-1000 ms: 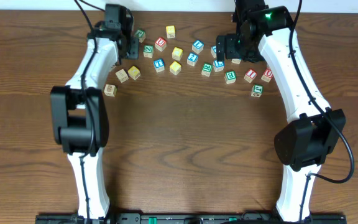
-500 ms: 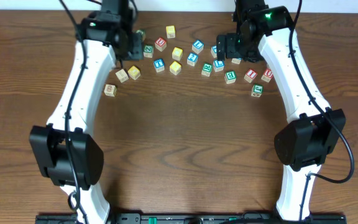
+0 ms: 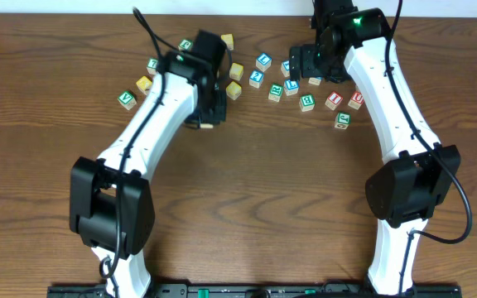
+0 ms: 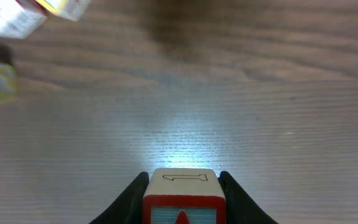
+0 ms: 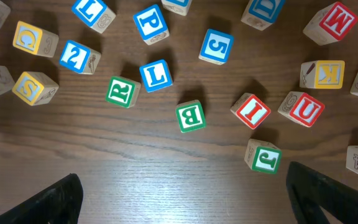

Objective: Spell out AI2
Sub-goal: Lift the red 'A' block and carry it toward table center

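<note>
Dark wooden surface (image 3: 247, 190), letter blocks strewn along its far side. The left pincer (image 4: 183, 179) is clamped tight on a red-edged block (image 4: 182, 200), over bare wood nearer than the row and left of centre. Its letter is mostly cut off from view. The right pincer (image 5: 182, 174) hangs spread wide above the right-hand cluster, gripping nothing. Under it, the red I block (image 5: 252, 111) sits just left of a red U block (image 5: 307, 110). The blue 2 block (image 5: 79, 56) lies well to the left.

a robotics lab bench, by its two white arms (image 3: 149, 124) over a wooden table (image 3: 255, 199) (letter blocks (image 3: 307, 102) scattered).
</note>
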Controlling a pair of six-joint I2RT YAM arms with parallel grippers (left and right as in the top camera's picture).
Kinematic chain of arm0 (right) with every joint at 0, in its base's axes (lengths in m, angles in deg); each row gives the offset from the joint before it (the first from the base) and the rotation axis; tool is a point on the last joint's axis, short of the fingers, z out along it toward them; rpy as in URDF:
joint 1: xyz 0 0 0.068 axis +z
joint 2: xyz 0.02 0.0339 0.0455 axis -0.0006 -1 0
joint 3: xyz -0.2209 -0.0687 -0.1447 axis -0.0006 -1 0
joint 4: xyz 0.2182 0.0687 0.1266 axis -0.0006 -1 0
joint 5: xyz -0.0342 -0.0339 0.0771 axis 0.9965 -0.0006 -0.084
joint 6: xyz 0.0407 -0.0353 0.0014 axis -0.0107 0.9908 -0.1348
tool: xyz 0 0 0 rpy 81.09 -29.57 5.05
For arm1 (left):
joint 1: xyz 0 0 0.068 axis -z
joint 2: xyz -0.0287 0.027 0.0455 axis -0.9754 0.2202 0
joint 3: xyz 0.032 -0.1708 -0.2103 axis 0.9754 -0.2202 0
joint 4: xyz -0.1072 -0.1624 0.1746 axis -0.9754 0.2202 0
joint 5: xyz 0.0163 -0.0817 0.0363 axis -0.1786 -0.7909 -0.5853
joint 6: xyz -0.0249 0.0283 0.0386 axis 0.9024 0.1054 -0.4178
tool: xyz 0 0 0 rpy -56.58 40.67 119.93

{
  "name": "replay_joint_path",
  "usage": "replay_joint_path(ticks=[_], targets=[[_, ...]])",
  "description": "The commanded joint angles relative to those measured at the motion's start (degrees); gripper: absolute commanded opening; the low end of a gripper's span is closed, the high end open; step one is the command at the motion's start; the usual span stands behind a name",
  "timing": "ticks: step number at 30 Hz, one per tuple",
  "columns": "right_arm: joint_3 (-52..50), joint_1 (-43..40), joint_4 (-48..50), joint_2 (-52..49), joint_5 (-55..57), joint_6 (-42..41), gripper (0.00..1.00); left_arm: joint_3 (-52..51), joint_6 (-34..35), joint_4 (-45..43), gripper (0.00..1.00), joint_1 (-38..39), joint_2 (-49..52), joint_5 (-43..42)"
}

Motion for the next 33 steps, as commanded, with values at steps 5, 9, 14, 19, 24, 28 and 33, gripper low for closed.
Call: replay_joint_path(ticks=[5,9,14,19,24,28,33], targets=[[-0.17,0.55,-0.09,0.11,0.70,0.50,0.99,-10.78,3.67,-11.23,0.30,0.15,0.00,0.37],[-0.17,0.55,-0.11,0.11,0.70,0.50,0.99,-15.43,3.61,-18.69,0.30,0.15,0.02,0.37],[-0.17,0.55,-0.28,0.11,0.70,0.50,0.99,-20.35,1.92,-26.12,0.29,0.17,0.04,0.37],[-0.17,0.55,-0.28,0.11,0.70,0.50,0.99,-22.18,0.63,-29.83,0.29,0.17,0.07,0.37],[-0.17,0.55,-0.24,0.11,0.70,0.50,0.99,-22.18,-1.40,-32.28,0.29,0.17,0.11,0.35],[-0.17,0.55,-0.35,0.11,0.70,0.50,0.99,-22.18,-2.36,-33.81,0.29,0.17,0.15,0.37],[-0.17,0.55,-0.55,0.11,0.72,0.52,0.99,-22.21,-2.36,-34.60,0.29,0.42,0.26,0.35]])
